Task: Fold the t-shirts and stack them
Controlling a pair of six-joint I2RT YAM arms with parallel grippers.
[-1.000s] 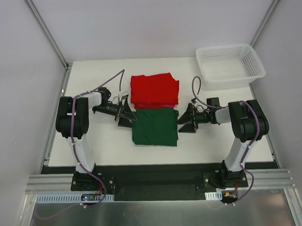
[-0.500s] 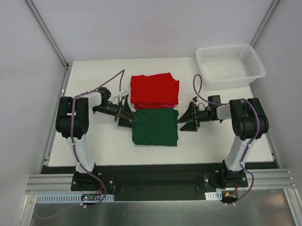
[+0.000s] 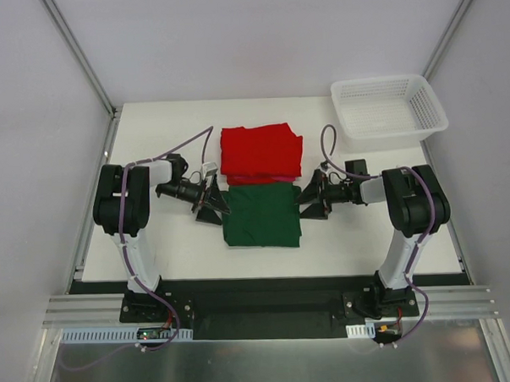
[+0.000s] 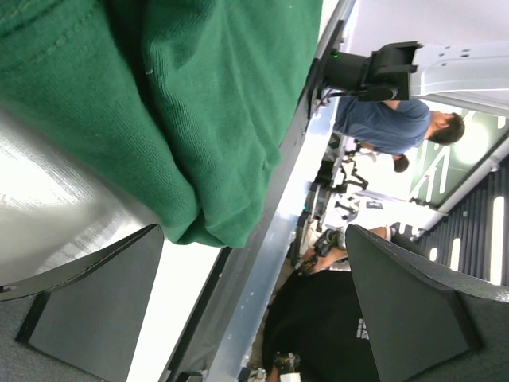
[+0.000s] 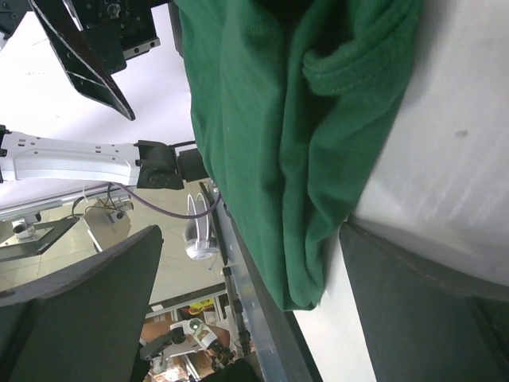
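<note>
Two folded t-shirts lie mid-table. The red t-shirt [image 3: 260,151] is farther back, and the dark green t-shirt [image 3: 262,214] lies just in front of it, touching its near edge. My left gripper [image 3: 214,205] is low at the green shirt's left edge, jaws open. My right gripper [image 3: 310,202] is at its right edge, also open. In the left wrist view the green cloth [image 4: 159,103] fills the upper left, its corner ahead of the open left gripper [image 4: 250,310]. In the right wrist view the green fold [image 5: 294,119] hangs ahead of the open right gripper [image 5: 254,310]. Neither holds anything.
A white mesh basket [image 3: 388,106] stands at the table's back right corner. The white table [image 3: 159,127] ends at a black rail along its near edge. Grey walls close in both sides.
Both grippers are still at the green shirt's side edges; the right one has shifted slightly back. Both stay open. The shirts have not moved.
</note>
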